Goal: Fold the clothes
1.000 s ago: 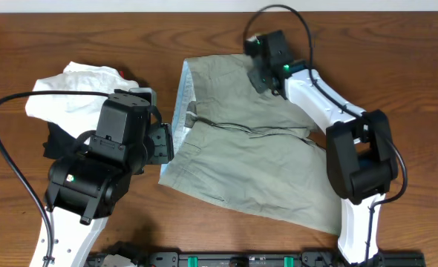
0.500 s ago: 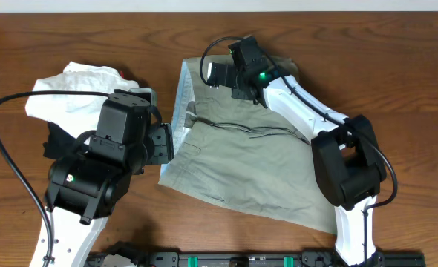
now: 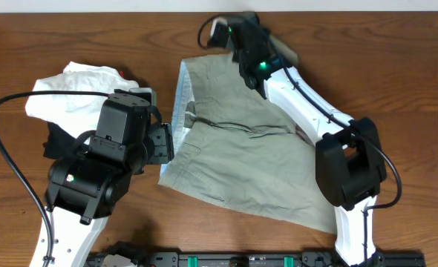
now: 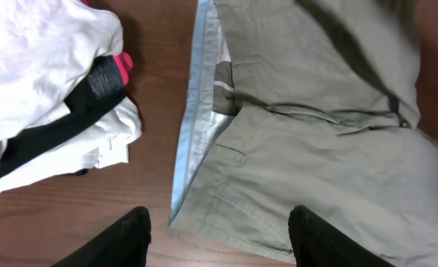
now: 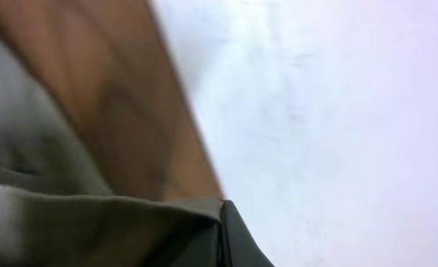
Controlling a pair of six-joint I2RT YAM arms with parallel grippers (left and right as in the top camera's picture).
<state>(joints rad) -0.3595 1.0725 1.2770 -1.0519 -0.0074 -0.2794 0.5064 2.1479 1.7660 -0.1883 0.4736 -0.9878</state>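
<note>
The clothes, khaki grey-green shorts (image 3: 241,163) with a pale blue inner waistband (image 3: 178,104), lie spread across the table's middle. My right gripper (image 3: 230,33) is at the far edge of the table, shut on a fold of the shorts' upper leg fabric (image 5: 70,222), which drapes right at the jaws (image 5: 223,222). My left gripper (image 3: 163,143) hovers open just left of the waistband. In the left wrist view its black fingertips (image 4: 130,233) straddle the shorts' near waist corner (image 4: 204,215) without touching it.
A pile of white and black garments with a red bit (image 3: 70,96) lies at the left, beside the left arm; it also shows in the left wrist view (image 4: 41,89). A white wall (image 5: 338,111) rises behind the table's far edge.
The right gripper swung left across the upper leg, then back toward the far edge, taking khaki fabric with it. The left arm has stayed still.
</note>
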